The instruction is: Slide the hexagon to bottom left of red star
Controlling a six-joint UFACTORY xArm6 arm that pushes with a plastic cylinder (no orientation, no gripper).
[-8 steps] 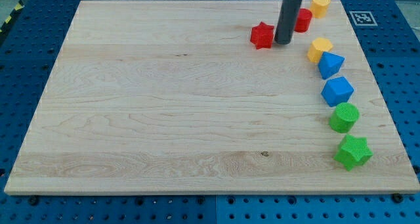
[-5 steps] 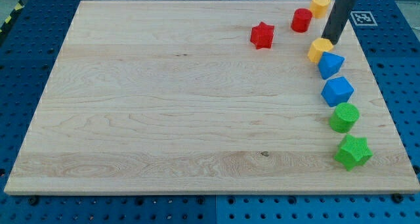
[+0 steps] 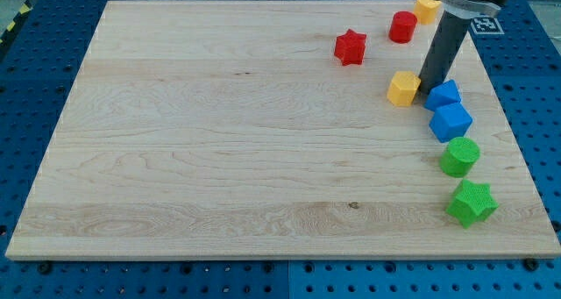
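Observation:
The yellow hexagon [image 3: 403,88] lies on the wooden board [image 3: 219,141], below and to the right of the red star [image 3: 350,46]. My tip [image 3: 429,81] touches the board just to the right of the hexagon, against its right side. The tip is also just above and left of a blue block [image 3: 444,95]. The rod rises from the tip toward the view's top right.
A red cylinder [image 3: 402,26] and a yellow heart [image 3: 427,8] sit at the top right. Down the right side lie a second blue block [image 3: 451,122], a green cylinder [image 3: 459,156] and a green star [image 3: 472,202].
My tip went from beside the red star to the right, then down and left. The yellow hexagon slid down and to the left. The upper blue block shifted slightly down.

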